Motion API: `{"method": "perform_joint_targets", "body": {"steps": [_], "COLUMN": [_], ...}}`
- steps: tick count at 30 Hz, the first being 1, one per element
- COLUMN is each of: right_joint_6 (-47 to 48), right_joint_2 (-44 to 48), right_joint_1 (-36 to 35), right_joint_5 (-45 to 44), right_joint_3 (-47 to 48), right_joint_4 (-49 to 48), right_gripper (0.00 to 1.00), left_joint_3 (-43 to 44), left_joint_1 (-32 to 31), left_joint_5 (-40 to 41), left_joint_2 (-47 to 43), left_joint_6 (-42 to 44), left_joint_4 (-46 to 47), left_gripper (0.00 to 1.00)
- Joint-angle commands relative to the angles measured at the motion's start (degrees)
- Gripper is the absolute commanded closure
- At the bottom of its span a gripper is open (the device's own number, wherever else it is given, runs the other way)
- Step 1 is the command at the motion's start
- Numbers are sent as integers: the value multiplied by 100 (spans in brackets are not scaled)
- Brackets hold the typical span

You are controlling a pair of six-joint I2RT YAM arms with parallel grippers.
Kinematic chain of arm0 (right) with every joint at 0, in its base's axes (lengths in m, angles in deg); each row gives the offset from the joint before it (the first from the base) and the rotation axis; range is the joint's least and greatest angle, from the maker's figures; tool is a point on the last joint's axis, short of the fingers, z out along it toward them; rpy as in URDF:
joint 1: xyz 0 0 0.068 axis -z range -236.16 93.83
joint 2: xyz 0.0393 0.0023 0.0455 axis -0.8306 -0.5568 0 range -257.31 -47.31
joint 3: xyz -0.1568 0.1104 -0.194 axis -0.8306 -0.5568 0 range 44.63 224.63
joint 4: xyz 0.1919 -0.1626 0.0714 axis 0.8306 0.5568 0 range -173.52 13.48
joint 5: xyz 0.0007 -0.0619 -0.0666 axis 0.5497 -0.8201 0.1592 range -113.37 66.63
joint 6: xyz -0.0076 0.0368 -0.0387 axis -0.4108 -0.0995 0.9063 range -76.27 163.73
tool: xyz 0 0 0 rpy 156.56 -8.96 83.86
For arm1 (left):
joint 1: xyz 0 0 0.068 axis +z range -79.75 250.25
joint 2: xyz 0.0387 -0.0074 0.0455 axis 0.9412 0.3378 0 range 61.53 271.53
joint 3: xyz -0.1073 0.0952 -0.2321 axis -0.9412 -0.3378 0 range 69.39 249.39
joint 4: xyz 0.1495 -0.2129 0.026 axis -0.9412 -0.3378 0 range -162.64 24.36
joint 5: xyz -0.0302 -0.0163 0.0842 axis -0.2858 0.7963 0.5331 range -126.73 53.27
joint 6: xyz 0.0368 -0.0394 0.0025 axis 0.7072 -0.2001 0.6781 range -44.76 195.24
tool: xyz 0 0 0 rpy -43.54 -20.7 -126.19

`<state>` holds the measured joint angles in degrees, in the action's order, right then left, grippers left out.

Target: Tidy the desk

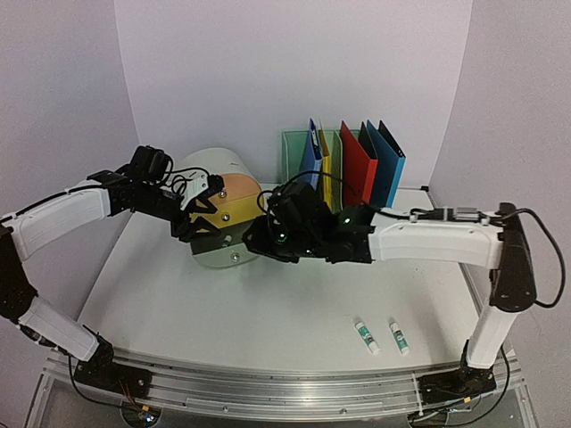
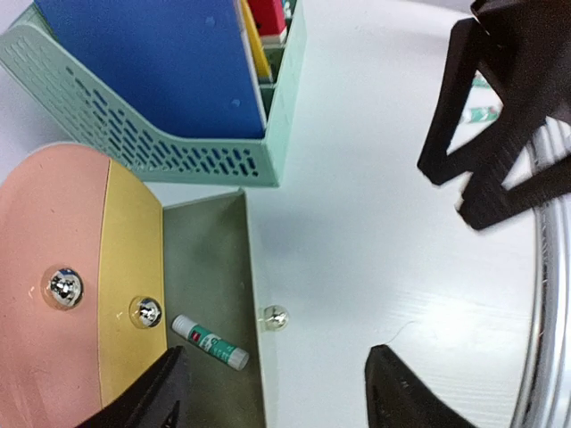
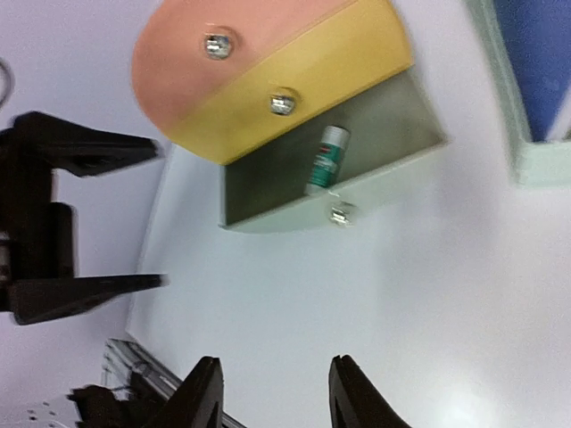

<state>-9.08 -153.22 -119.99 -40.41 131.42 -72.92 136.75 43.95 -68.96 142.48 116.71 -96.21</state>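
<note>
Jaws apart, nothing held: left claw (image 2: 281, 392), right claw (image 3: 275, 397). The green drawer (image 2: 205, 267) is open with 1 glue stick (image 2: 210, 343) inside. 2 sticks (image 1: 366, 336) on the desk (image 1: 223, 312) are best fetched before shutting.

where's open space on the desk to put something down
Free: the front-left desk, between the drawer unit and front rail, left of the two glue sticks. Crowded: the back, both arms over the drawer unit, file rack beside it.

glue stick (image 3: 326, 157) label blurred, blue folder (image 2: 152, 62) cropped
</note>
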Motion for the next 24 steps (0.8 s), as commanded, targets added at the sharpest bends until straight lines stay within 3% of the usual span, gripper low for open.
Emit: {"method": "perform_joint_targets", "body": {"steps": [1, 3, 4, 7, 9, 12, 16, 19, 24], "right_joint_6": [-349, -684, -802, -905, -905, -813, -738, -687, -560], "right_joint_2": [436, 575, 664, 994, 1275, 1716, 2162, 2353, 2112], "right_joint_1": [-8, 6, 37, 365, 598, 1077, 1447, 1586, 1652], "right_joint_5": [-1028, -932, -804, -382, -217, 146, 654, 1017, 1101], "right_joint_3": [-126, -623, -890, -1641, -1982, -2547, -3329, -3820, -4080], "right_joint_4": [5252, 6315, 6642, 6705, 6487, 5886, 4905, 4291, 4176], "right_gripper": [56, 46, 33, 16, 10, 15, 36, 39, 40], "left_joint_3": [-260, -398, -456, -611, -655, -686, -767, -793, -781], "left_joint_1": [-7, -6, -6, -6, -6, -7, -8, -6, -6], "left_joint_5": [-1488, -1870, -2017, -2328, -2415, -2398, -2307, -2235, -2202], "left_joint_2": [-724, -969, -1067, -1263, -1313, -1340, -1421, -1459, -1444], "left_joint_6": [285, 156, 44, -330, -432, -490, -459, -409, -346], "left_joint_4": [-209, -113, 0, 300, 405, 408, 421, 408, 370], "left_gripper": [23, 13, 6, 0, 0, 0, 0, 0, 0]}}
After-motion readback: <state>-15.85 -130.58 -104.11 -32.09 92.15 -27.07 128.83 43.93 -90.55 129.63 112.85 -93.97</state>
